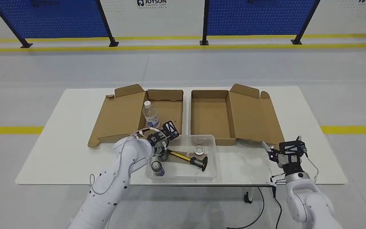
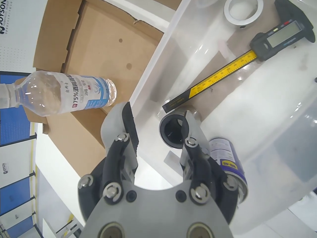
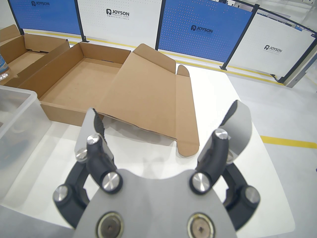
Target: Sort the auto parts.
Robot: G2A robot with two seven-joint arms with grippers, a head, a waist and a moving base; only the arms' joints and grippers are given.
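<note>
A clear plastic bin (image 1: 214, 172) at the table's front holds a yellow-and-black digital caliper (image 2: 247, 60), a metal ring (image 2: 244, 7), a blue spray can (image 2: 225, 159) and a black hollow cylinder (image 2: 169, 132). My left gripper (image 2: 156, 122) is open at the bin's left end (image 1: 160, 149). One of its fingers (image 2: 185, 127) is in front of the cylinder's mouth, and the other (image 2: 128, 122) is over the bin's wall. My right gripper (image 3: 164, 112) (image 1: 281, 147) stands open over bare table, right of the bin, with nothing between its fingers.
Two open cardboard boxes lie behind the bin. The left box (image 1: 166, 106) holds a clear bottle (image 1: 151, 116) standing near its front. The right box (image 1: 211, 114) has its lid flap (image 3: 148, 100) spread toward my right gripper. Bare table (image 1: 74, 143) lies at the far left.
</note>
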